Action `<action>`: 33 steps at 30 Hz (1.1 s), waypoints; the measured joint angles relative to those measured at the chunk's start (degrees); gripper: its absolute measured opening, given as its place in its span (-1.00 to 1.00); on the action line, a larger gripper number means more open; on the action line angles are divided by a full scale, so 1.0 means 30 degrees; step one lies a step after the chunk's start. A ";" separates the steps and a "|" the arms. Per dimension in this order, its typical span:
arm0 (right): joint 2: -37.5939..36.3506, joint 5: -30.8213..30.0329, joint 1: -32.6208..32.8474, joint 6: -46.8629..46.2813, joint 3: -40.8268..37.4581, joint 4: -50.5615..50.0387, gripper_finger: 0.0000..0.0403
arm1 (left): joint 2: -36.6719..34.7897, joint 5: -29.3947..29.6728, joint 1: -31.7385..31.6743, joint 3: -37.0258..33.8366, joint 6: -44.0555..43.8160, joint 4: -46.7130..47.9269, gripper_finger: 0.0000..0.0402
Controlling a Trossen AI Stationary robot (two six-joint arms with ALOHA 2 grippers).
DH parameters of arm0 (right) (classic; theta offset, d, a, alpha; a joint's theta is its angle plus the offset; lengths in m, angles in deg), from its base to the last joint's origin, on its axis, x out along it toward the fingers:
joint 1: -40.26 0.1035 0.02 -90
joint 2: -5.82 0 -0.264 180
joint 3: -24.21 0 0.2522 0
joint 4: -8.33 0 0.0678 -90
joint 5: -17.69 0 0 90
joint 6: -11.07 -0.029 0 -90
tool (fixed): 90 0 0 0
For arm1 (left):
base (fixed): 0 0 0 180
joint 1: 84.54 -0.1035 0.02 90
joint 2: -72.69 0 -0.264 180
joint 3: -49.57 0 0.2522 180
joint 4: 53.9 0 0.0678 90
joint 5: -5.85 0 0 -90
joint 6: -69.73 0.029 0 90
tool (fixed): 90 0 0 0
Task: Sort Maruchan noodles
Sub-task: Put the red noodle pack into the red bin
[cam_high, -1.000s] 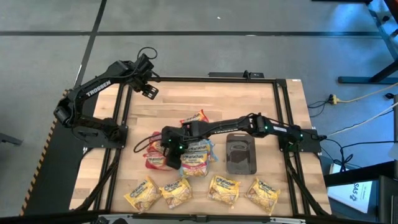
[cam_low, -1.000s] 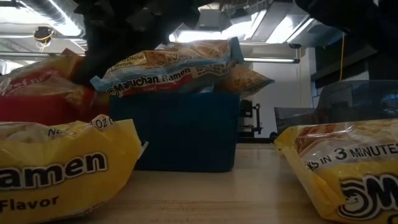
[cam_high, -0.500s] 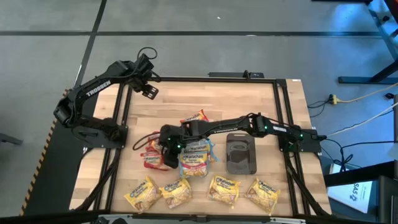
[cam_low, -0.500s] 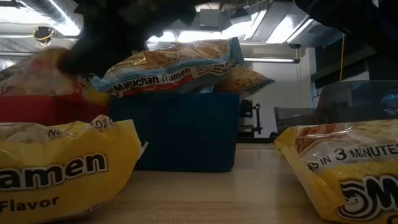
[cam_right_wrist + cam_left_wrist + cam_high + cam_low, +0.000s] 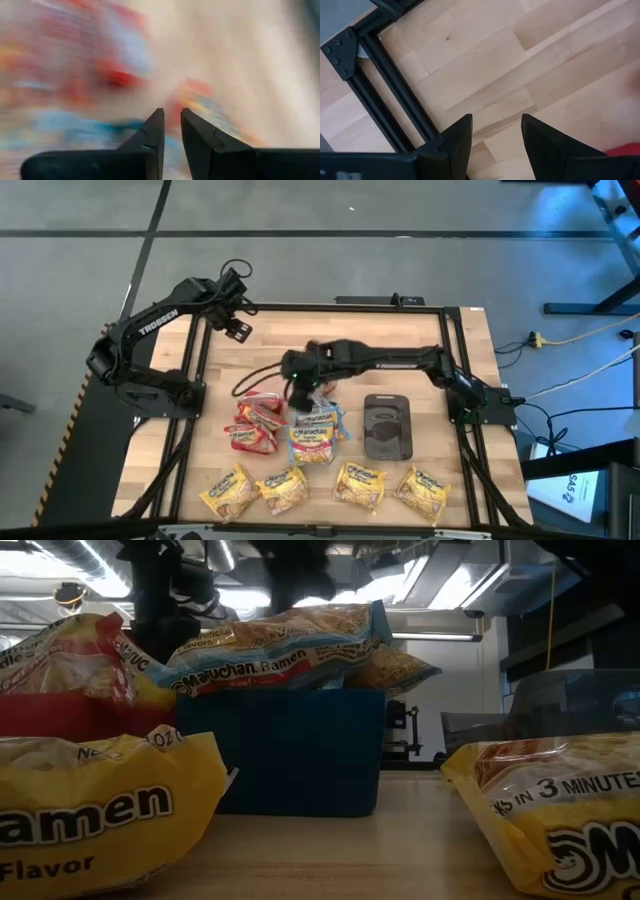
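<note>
Red tray (image 5: 243, 442): carries red/orange Maruchan packets (image 5: 258, 423), piled loosely; judged sorted.
Teal tray (image 5: 296, 750): carries blue-edged Maruchan packets (image 5: 314, 432), stacked above its rim; judged sorted.
Dark grey tray (image 5: 387, 426): sits beside the teal tray with no packet in it; judged to be the place still to fill.
Yellow Maruchan packets (image 5: 285, 490): four in a row along the near edge of the counter (image 5: 400, 340), outside any tray; judged unsorted.
Loose red/orange packet (image 5: 318, 372): on the counter just behind the trays, partly under the right arm; judged unsorted.
Right gripper (image 5: 300, 393): above that loose packet, fingers (image 5: 152, 131) drawn near together with a narrow gap, nothing visibly held.
Left gripper (image 5: 238, 327): parked at the far left corner of the counter, fingers (image 5: 457, 137) spread, empty.
Progress, judged: roughly half done.
</note>
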 joint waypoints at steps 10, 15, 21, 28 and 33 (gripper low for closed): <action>0.0394 0.0825 -0.3720 -0.0841 -0.1279 -0.2759 -0.69 | 0.0000 0.0007 0.0000 0.0000 0.0000 0.0037 -0.18; 0.0408 0.4822 -0.4318 0.1015 -0.2706 0.1185 -0.69 | 0.0000 0.0102 0.0000 0.0000 -0.0015 -0.0700 -0.18; 0.0401 0.3994 -0.4816 0.2109 -0.4399 0.1521 -0.69 | 0.0000 0.0095 0.0014 0.0000 -0.0359 -0.0852 -0.18; 0.0415 0.4557 -0.5693 0.3712 -0.5151 0.1003 -0.53 | 0.0000 0.0087 0.0015 0.0000 -0.0649 -0.0852 -0.18; 0.0415 0.4489 -0.6113 0.3696 -0.5151 0.0946 -0.17 | 0.0000 0.0087 0.0011 0.0000 -0.1129 -0.0968 -0.18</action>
